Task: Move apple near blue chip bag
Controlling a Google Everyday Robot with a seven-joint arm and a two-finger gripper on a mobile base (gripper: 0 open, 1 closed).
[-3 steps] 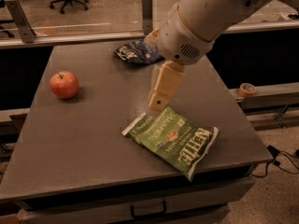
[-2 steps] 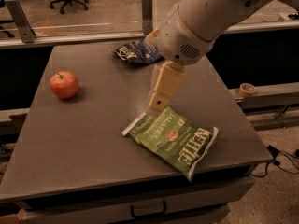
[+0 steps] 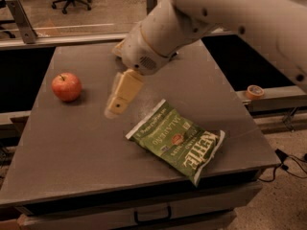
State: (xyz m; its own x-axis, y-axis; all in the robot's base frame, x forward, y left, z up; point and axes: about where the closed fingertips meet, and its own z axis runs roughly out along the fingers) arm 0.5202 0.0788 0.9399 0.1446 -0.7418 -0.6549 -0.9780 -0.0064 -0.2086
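Gripper (image 3: 116, 108): shifted leftward since the earlier frame, now hovering above the table (image 3: 72, 152) just off the far-left corner of the green chip bag (image 3: 177, 140), on the side facing the apple (image 3: 66, 86); carrying nothing, fully open. Apple: sitting untouched well left of the green chip bag. Step, by judgement: reaching for the apple; next calling for further leftward travel, descent, then a grasp. Hidden: blue chip bag not showing, presumably lying behind the arm (image 3: 158, 37), beyond the green chip bag
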